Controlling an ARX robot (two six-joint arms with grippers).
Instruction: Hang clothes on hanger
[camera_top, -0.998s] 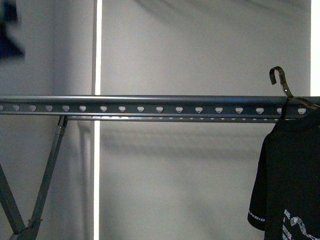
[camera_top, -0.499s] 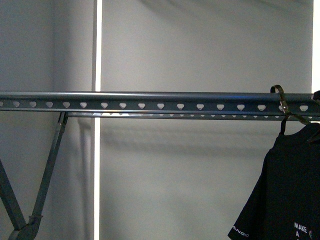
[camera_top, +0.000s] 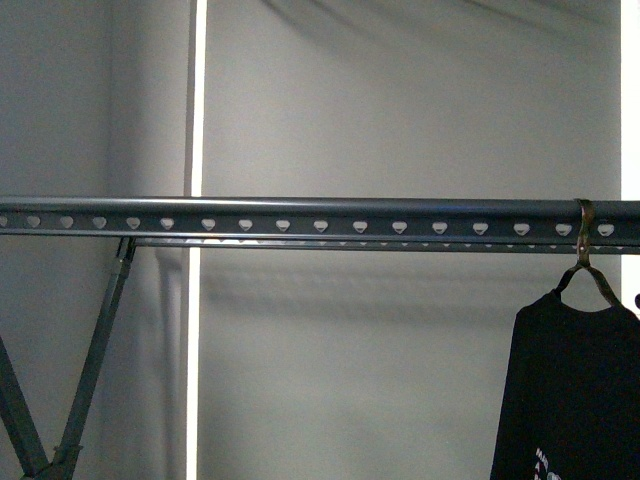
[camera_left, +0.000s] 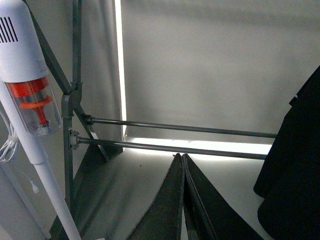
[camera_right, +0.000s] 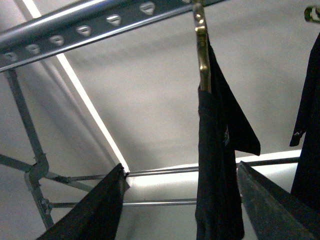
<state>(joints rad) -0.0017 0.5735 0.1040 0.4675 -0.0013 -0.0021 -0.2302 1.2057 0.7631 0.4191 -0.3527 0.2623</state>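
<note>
Hanging complete: hanger (camera_top: 585, 262) hooked on rail (camera_top: 300, 214) at 3 o'clock bearing T-shirt (camera_top: 575, 390); right hand (camera_right: 180, 210) apart, left hand (camera_left: 183, 200) together, next to withdraw.

A rail (camera_top: 300, 216) runs level across the front view from the left edge to the right edge, with a thinner bar (camera_top: 340, 241) just below and behind it. A leg (camera_top: 95, 350) slants down from the rail's left part toward the lower left corner. Near the rail's right end the hanger (camera_top: 585, 250) hooks over the rail, and the T-shirt (camera_top: 570, 390) hangs from it below the rail. A wall (camera_top: 400, 100) stands behind all of this. In the left wrist view a vacuum cleaner (camera_left: 27, 100) stands beside the rack's upright post (camera_left: 67, 150), and two low crossbars (camera_left: 175, 137) run from that post toward the shirt.
</note>
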